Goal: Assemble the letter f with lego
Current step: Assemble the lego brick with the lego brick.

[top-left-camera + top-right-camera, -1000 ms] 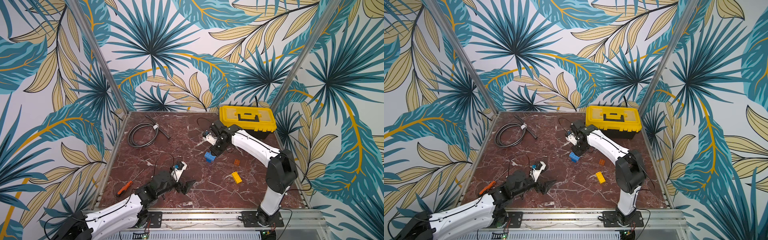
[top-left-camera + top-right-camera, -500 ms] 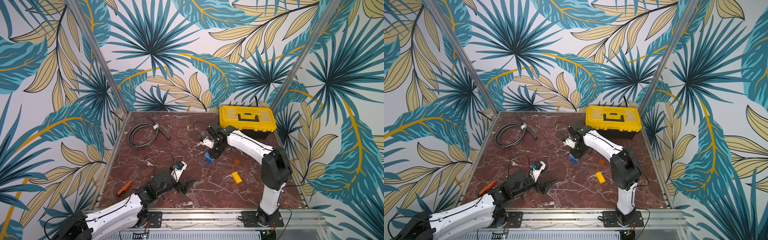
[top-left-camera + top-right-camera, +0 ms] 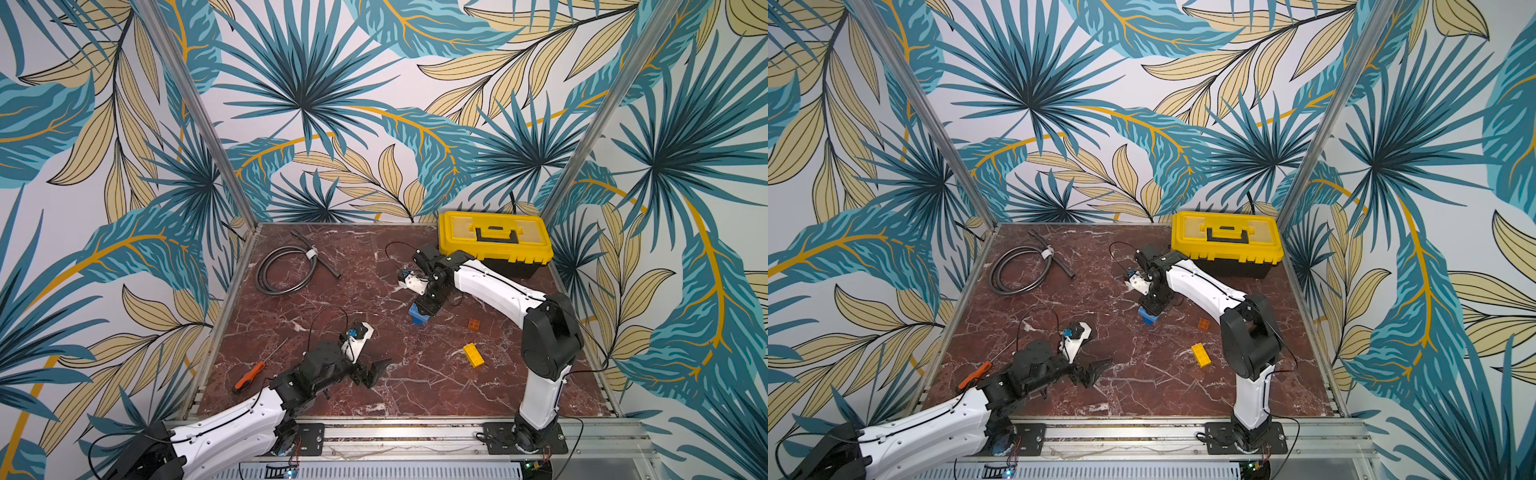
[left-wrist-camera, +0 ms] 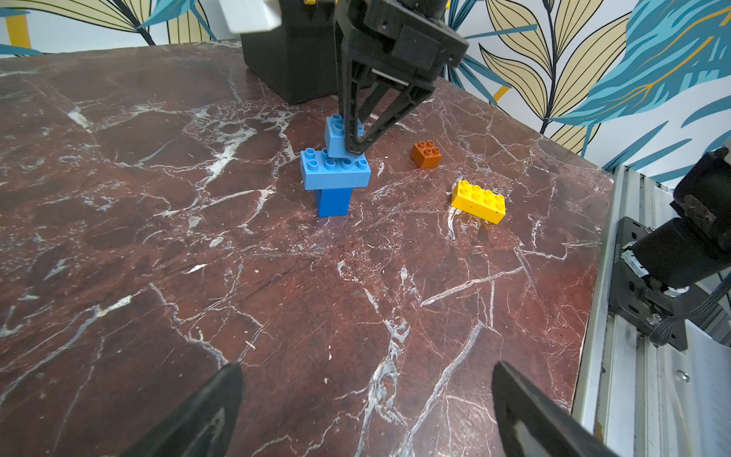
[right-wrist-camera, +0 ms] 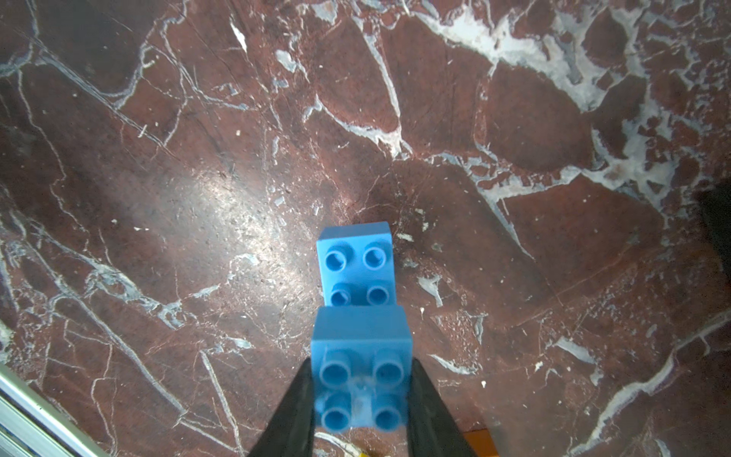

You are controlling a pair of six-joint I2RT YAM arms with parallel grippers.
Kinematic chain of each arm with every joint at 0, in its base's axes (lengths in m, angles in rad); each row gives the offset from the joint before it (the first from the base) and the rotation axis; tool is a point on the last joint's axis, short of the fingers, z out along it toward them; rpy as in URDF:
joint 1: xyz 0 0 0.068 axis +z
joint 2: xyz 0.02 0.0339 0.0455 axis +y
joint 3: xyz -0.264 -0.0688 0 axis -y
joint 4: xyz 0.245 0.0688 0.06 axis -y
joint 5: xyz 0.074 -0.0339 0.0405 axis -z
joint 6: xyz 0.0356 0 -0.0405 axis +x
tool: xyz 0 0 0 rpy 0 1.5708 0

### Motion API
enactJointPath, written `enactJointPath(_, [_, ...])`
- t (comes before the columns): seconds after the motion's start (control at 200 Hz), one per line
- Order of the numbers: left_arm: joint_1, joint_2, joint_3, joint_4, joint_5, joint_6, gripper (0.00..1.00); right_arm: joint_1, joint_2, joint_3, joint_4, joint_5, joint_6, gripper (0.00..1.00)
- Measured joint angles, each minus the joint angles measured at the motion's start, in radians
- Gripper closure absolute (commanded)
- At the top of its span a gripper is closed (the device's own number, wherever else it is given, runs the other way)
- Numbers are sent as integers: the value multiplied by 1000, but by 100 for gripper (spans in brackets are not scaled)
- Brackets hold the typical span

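Observation:
A blue stack (image 3: 419,314) (image 3: 1148,316) stands mid-table. In the left wrist view a blue square brick (image 4: 334,201) carries a long blue brick (image 4: 335,174). On that sits a second blue square brick (image 4: 335,136), slightly tilted. My right gripper (image 3: 428,305) (image 3: 1152,305) (image 4: 354,148) (image 5: 362,395) comes down from above and is shut on this top brick (image 5: 362,380), leaving one half of the long brick (image 5: 356,265) bare. The orange brick (image 3: 473,323) (image 4: 426,154) and the yellow brick (image 3: 473,354) (image 4: 478,201) lie loose to the right. My left gripper (image 3: 374,370) (image 3: 1096,372) (image 4: 366,372) hangs open and empty nearer the front.
A yellow toolbox (image 3: 494,237) (image 3: 1227,237) stands at the back right, just behind the right arm. A coiled black hose (image 3: 286,270) lies at the back left. An orange-handled screwdriver (image 3: 249,374) lies by the left edge. The right arm's base (image 4: 672,253) stands at the front rail.
The right arm's elbow has swung a little to the left and its wrist has sunk slightly over the blue stack. The left arm has not moved.

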Motion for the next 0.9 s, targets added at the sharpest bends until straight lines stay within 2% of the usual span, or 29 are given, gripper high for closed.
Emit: enactJointPath(0.901, [0, 16, 0, 0, 0, 0, 1, 1, 35, 11, 5, 4, -15, 73])
